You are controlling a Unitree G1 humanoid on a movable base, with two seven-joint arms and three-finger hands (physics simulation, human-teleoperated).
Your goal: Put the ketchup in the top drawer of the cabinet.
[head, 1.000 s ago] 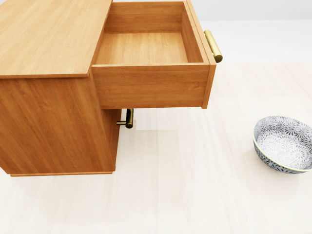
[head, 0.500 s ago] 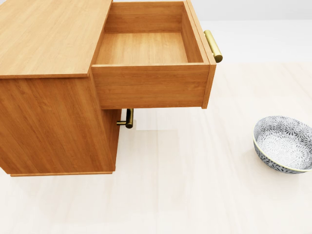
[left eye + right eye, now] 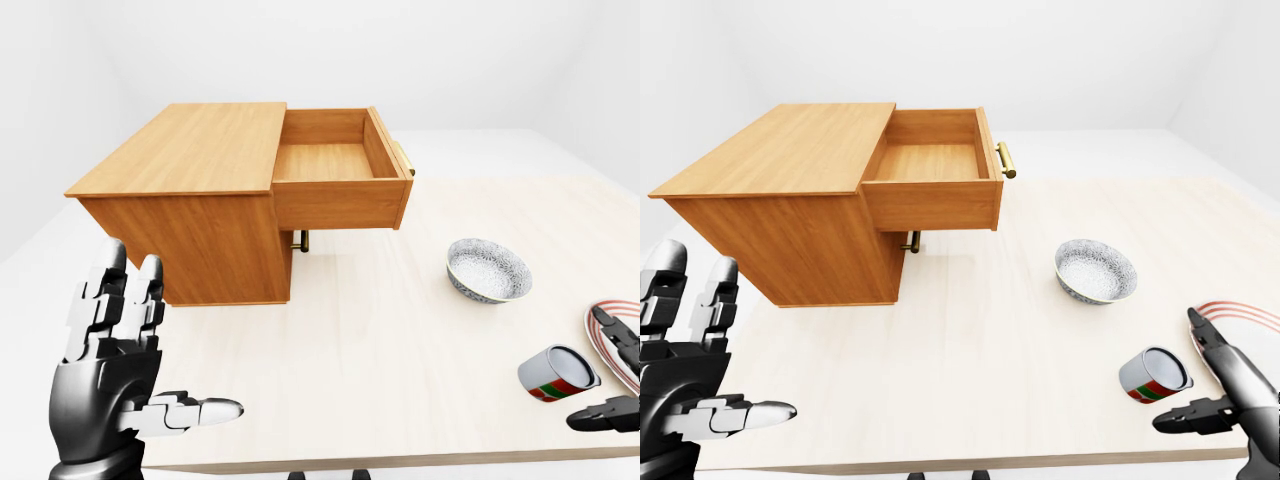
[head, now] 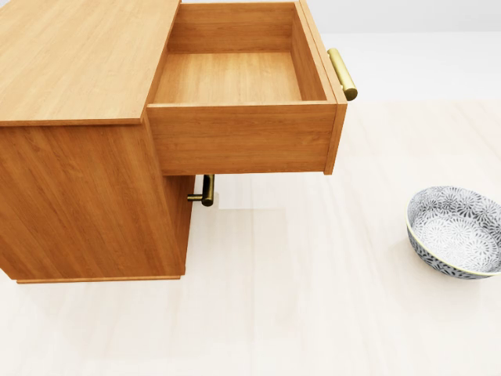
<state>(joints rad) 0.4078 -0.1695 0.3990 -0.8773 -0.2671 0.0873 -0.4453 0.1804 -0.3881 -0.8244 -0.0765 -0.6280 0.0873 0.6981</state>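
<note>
Nothing moved vs the earlier head views: cabinet, drawer, bowl all sit in the same spots, camera steady too.

Cabinet (image 3: 190, 200) sits at upper left of the eye views on the pale table (image 3: 380, 350). Top drawer (image 3: 335, 160) is pulled fully out, inside bare wood, brass handle (image 4: 342, 74) on its right face. A second brass handle (image 4: 205, 190) shows below it, under the drawer, on the closed lower front.

My left hand (image 3: 115, 375) is up at bottom left of the left-eye view, palm away from camera, fingers (image 3: 110, 300) spread wide, thumb out to the right, holding nothing. My right hand (image 3: 1220, 395) is at the bottom right corner, dark fingers apart, thumb reaching left, not closed on anything.

Ketchup: a small red/green/white can (image 3: 1153, 375) standing upright on the table w/ its open grey end up, just left of my right hand, near but not touching as far as I can tell. Well apart from the drawer.

Patterned bowl (image 3: 488, 270) stands on the table btwn drawer and can. Red-striped plate (image 3: 610, 335) edge shows at right, partly behind my right hand.
</note>
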